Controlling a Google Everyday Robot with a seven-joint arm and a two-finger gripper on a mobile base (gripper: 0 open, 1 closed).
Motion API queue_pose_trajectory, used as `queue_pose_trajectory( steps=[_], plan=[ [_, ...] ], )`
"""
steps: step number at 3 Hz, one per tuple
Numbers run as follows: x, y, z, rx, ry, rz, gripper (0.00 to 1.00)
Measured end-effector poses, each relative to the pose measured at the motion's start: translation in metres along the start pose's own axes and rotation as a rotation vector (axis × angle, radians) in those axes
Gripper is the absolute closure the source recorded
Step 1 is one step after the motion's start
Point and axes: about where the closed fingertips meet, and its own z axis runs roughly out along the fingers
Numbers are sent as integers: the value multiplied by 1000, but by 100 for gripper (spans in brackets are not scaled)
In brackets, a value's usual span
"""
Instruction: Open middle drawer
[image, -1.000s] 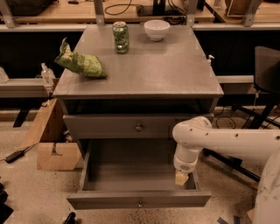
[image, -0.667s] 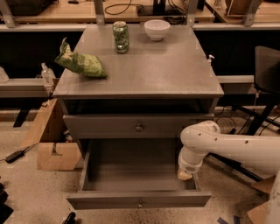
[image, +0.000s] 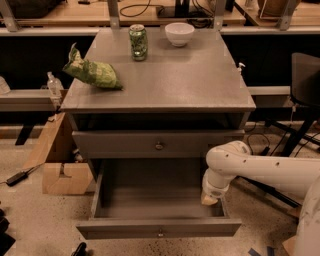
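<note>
The middle drawer (image: 159, 229) is pulled far out below the top drawer (image: 125, 145). Its grey front with a small brass knob (image: 160, 233) faces me, and its inside is bare. The lowest drawer is hidden under it. My gripper (image: 209, 199) hangs from the white arm (image: 260, 167) at the open drawer's right side, just above its right inner edge. It is well away from the knob and holds nothing that I can see.
On the cabinet top (image: 175, 85) lie a green chip bag (image: 92, 72), a green can (image: 138, 42) and a white bowl (image: 179, 33). A cardboard box (image: 60, 172) stands on the floor at the left. A dark chair (image: 304, 85) stands at the right.
The arm and gripper have shifted slightly to the right at the drawer's right side. The middle drawer stays open as before.
</note>
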Motion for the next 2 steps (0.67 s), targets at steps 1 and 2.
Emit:
queue_pose_trajectory(
  steps=[1,2],
  plan=[
    [-8,2,27,-39,-28,-7,100],
    [-17,3,57,-59,-73,-23,100]
  ],
)
